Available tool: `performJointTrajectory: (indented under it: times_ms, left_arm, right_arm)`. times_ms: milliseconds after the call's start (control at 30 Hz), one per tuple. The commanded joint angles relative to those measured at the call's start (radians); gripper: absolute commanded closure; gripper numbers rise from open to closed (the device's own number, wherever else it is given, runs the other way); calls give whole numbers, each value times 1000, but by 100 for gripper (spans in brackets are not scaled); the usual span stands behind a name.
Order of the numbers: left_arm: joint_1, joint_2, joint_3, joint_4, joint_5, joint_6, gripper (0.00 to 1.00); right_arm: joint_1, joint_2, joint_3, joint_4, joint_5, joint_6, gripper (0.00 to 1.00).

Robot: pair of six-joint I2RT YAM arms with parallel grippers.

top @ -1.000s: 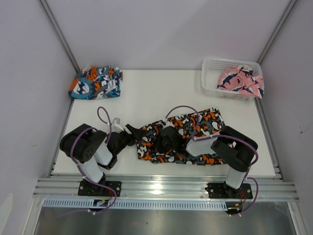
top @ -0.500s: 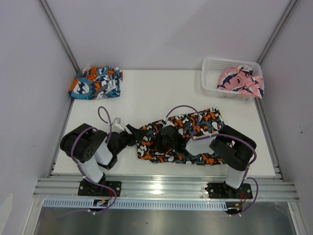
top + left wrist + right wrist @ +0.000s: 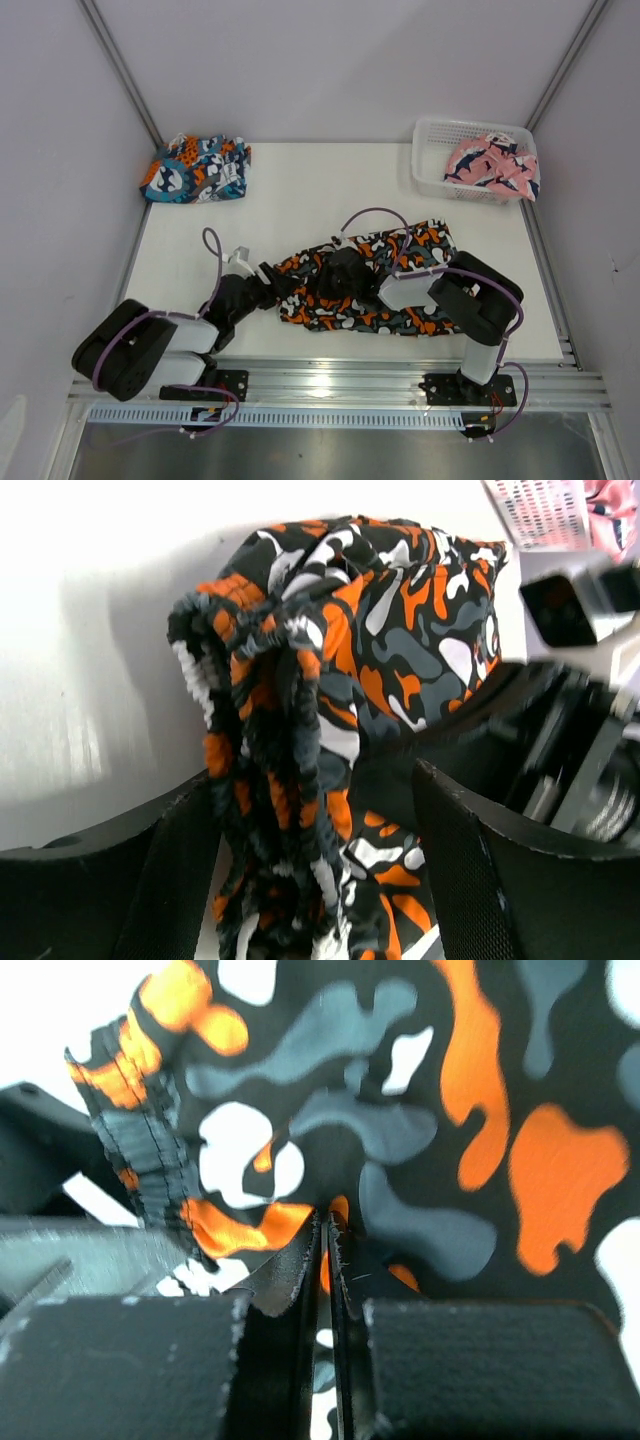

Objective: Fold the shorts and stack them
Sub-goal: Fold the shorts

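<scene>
The orange-black-white camouflage shorts (image 3: 400,285) lie spread across the table's near middle. My right gripper (image 3: 338,277) is shut, pinching a thin layer of this fabric (image 3: 400,1110) between its fingertips (image 3: 328,1222). My left gripper (image 3: 272,286) is at the shorts' left end. Its jaws stand wide apart around the bunched elastic waistband (image 3: 275,730), with a gap at the right finger (image 3: 450,820), so it is open (image 3: 305,810). The blue-teal-orange shorts (image 3: 195,168) sit folded at the far left corner. The pink-navy-white shorts (image 3: 490,165) lie in the basket.
A white mesh basket (image 3: 432,150) stands at the far right corner. Both arms lie low along the table's near edge, with the aluminium rail (image 3: 330,380) just in front. Grey walls close in the left, right and back sides.
The left arm's elbow has dropped down and to the left while its gripper stayed at the waistband. The camouflage shorts have shifted slightly away and left with the right gripper.
</scene>
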Motion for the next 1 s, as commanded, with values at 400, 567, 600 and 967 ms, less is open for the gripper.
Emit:
performJointTrajectory:
  times_ms: [400,567,600,967]
  left_arm:
    - [-43,23,-99,-154,-47,46,45]
    - [-44,72,-67,-131,-44,46,55]
    - [-44,66,-34,-163,-49,55,59]
    - [19,-140,276,-848,-177,176,100]
  right_arm:
    - [-21,15,55,0,0,-33,93]
    - [-18,6,55,-13,0,-36,93]
    - [-18,-5,55,-20,3,-39,93]
    - [-27,-270,49,-254,125,-162,87]
